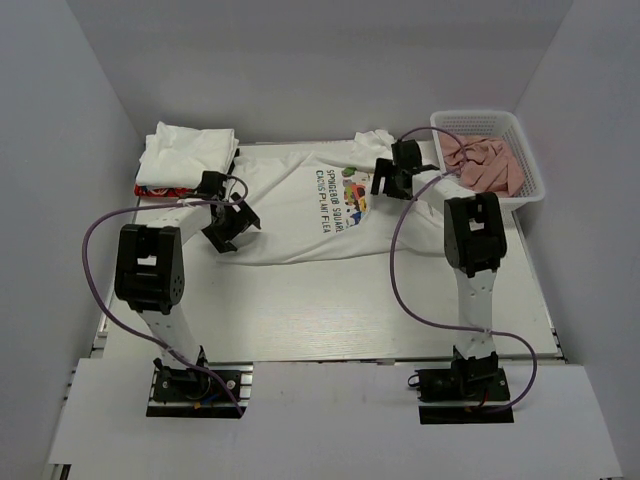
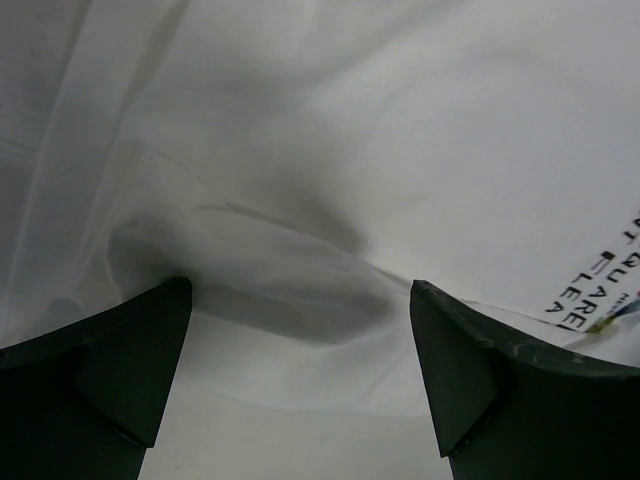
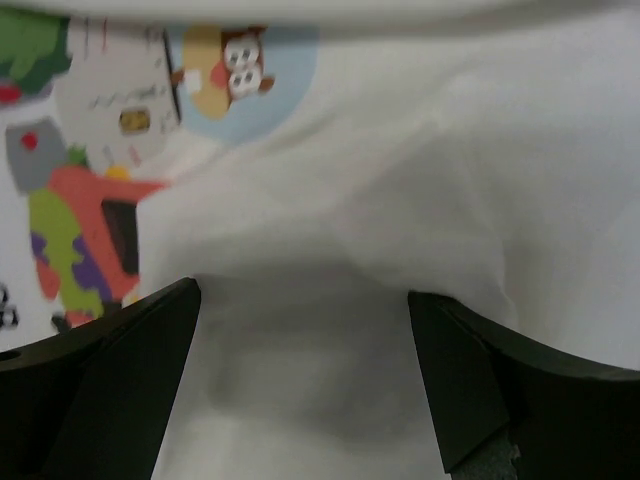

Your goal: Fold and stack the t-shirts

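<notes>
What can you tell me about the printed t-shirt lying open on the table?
The printed t-shirt is white, soft cotton-like cloth with a colourful cartoon print and dark lettering on its chest. It lies spread out, unfolded and wrinkled, across the far middle of the table. The open left end effector is low over its left end, the open right end effector beside the print; contact is unclear.

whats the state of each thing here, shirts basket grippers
white cartoon-print cotton t-shirt: spread out, unfolded
pile of white t-shirts: folded, stacked back left
white plastic basket: holds crumpled salmon-pink cloths
left gripper: open, above printed shirt
right gripper: open, above printed shirt
</notes>
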Robot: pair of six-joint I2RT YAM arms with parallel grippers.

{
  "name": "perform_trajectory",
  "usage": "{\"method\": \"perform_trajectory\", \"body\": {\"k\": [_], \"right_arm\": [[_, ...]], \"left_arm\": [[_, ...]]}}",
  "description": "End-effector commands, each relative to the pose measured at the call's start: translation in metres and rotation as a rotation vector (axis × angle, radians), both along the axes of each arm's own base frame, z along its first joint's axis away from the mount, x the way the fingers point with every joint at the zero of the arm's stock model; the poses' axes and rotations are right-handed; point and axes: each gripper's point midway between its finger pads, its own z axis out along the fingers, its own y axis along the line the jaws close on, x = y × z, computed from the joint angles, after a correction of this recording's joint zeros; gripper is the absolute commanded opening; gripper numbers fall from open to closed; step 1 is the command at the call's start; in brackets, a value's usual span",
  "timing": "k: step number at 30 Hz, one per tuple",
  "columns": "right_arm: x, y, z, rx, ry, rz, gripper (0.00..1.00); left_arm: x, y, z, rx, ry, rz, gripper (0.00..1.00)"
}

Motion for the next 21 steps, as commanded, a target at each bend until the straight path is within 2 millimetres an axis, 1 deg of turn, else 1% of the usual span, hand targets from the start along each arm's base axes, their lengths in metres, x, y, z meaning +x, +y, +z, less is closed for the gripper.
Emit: {"method": "perform_trajectory", "body": {"k": [1,2,3,4,5,6,8,9,10,11,12,13,14,15,16,17,18,19,21], "right_arm": [[0.059,-0.035,0.031,-0.022,-0.127,-0.191,0.90],[0.066,-0.037,0.037,-0.027,-0.144,-0.201,0.90],[0.077,-0.038,0.050,-0.026,-0.188,-0.203,0.90],[0.082,-0.044,0.057,-0.039,-0.212,-0.216,0.90],[0.088,-0.045,0.071,-0.057,-0.258,-0.192,0.90],[0.085,-0.044,0.073,-0.065,-0.260,-0.175,0.90],[0.079,-0.038,0.094,-0.067,-0.289,-0.125,0.90],[0.065,-0.034,0.084,-0.067,-0.256,-0.070,0.90],[0.059,-0.029,0.087,-0.067,-0.258,-0.031,0.90],[0.050,-0.018,0.112,-0.012,-0.288,0.022,0.90],[0.028,-0.018,0.081,-0.016,-0.212,0.046,0.90],[0.022,-0.012,0.080,0.000,-0.215,0.068,0.90],[0.005,-0.009,0.065,0.010,-0.172,0.092,0.90],[-0.002,0.004,0.089,0.043,-0.229,0.140,0.90],[-0.026,0.002,0.059,0.028,-0.160,0.157,0.90],[-0.036,0.012,0.067,0.052,-0.172,0.196,0.90],[-0.049,0.014,0.062,0.059,-0.167,0.200,0.90],[-0.065,0.014,0.050,0.058,-0.139,0.203,0.90],[-0.075,0.013,0.042,0.070,-0.124,0.177,0.90]], "left_arm": [[-0.006,0.000,-0.007,0.012,0.028,-0.024,1.00],[-0.006,0.000,-0.007,0.012,0.029,-0.024,1.00],[-0.011,0.000,-0.011,0.013,0.042,-0.024,1.00],[-0.015,0.003,-0.015,0.025,0.054,-0.018,1.00],[-0.014,0.004,-0.016,0.033,0.053,-0.015,1.00],[-0.017,0.007,-0.019,0.048,0.061,-0.008,1.00],[-0.017,0.009,-0.019,0.058,0.060,-0.004,1.00],[-0.017,0.009,-0.019,0.058,0.060,-0.004,1.00],[-0.017,0.009,-0.019,0.058,0.060,-0.004,1.00],[-0.017,0.009,-0.019,0.058,0.060,-0.004,1.00],[-0.017,0.009,-0.019,0.058,0.060,-0.004,1.00],[-0.017,0.009,-0.019,0.058,0.060,-0.004,1.00],[-0.020,0.009,-0.022,0.059,0.069,-0.004,1.00],[-0.019,0.011,-0.022,0.068,0.068,0.001,1.00],[-0.019,0.011,-0.022,0.069,0.068,0.001,1.00],[-0.025,0.014,-0.026,0.080,0.086,0.004,1.00],[-0.027,0.015,-0.026,0.088,0.085,0.008,1.00],[-0.030,0.016,-0.029,0.090,0.096,0.008,1.00],[-0.033,0.016,-0.029,0.091,0.106,0.007,1.00]]}}
